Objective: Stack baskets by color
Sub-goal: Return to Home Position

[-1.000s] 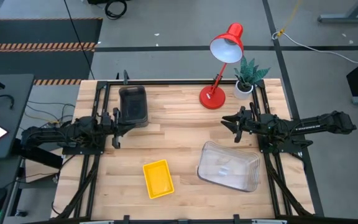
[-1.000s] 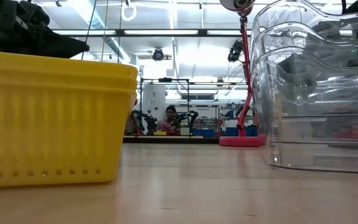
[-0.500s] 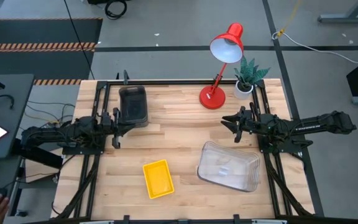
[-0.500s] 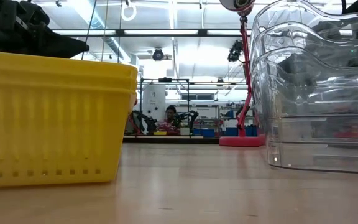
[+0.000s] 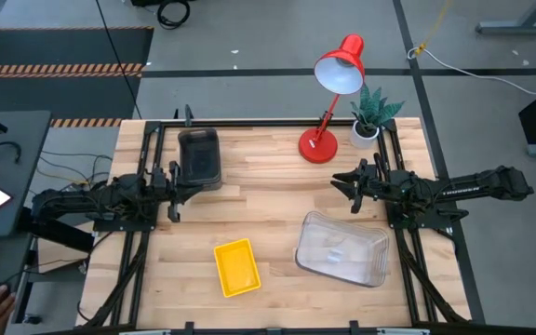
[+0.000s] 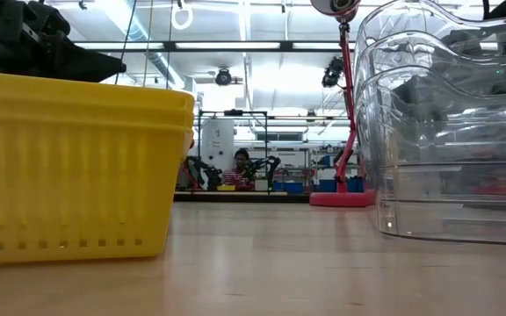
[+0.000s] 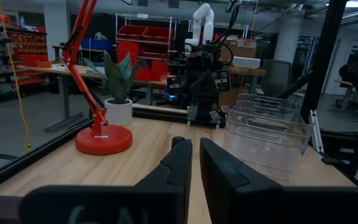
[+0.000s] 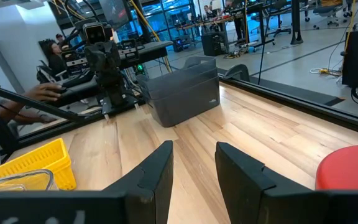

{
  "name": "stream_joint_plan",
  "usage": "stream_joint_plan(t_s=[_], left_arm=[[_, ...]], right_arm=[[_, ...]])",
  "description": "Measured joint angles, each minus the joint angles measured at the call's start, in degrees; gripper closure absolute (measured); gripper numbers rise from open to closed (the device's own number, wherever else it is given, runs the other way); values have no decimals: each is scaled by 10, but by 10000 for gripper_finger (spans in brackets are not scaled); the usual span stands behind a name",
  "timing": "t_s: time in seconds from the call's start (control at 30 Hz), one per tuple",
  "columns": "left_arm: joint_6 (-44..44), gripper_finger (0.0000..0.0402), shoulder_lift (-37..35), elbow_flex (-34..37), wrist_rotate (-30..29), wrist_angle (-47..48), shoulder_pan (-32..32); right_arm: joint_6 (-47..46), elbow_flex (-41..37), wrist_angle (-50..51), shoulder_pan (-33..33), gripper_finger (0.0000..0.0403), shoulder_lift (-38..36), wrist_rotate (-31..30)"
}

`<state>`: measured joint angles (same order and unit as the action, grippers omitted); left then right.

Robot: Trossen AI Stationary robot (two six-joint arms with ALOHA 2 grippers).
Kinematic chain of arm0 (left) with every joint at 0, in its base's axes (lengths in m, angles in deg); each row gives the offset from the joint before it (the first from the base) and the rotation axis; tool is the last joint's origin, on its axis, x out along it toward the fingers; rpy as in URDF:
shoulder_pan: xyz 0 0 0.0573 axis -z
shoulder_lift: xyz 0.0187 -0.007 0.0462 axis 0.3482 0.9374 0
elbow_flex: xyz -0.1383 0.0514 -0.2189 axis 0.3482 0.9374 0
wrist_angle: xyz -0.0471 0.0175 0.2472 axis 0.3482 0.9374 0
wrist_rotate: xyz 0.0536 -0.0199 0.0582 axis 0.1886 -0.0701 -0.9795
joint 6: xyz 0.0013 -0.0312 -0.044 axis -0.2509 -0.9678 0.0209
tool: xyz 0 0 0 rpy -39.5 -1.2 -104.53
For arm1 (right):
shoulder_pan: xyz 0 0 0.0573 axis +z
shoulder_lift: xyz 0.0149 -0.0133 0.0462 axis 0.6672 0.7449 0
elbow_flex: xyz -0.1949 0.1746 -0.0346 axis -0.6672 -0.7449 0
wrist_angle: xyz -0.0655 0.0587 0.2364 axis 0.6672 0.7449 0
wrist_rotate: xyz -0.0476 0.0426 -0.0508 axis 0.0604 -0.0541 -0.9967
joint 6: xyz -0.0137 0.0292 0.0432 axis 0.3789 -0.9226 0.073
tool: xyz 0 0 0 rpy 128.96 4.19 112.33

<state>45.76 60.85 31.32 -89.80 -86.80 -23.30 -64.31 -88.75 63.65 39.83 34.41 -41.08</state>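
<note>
Wood [image 5: 268, 200] bare between left gripper [image 5: 176, 193], right gripper [image 5: 341, 185] | grey baskets [image 5: 199, 156] back-left

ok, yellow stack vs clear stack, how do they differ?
The yellow stack is opaque, the clear stack see-through. The yellow stack's footprint is smaller than the clear stack's. In the high view the yellow stack lies left of the clear stack. Both rest on the table, untouched by left claw or right claw.

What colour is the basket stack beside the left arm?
The basket stack is smoky dark grey, clearest in the right wrist view.
</note>
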Motion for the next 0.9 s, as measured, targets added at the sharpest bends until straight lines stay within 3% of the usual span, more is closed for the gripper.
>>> stream_joint_plan(t_s=[0.9], left_arm=[[0,371,0,0,0,0,0]], right_arm=[[0,0,0,0,277,0,0]])
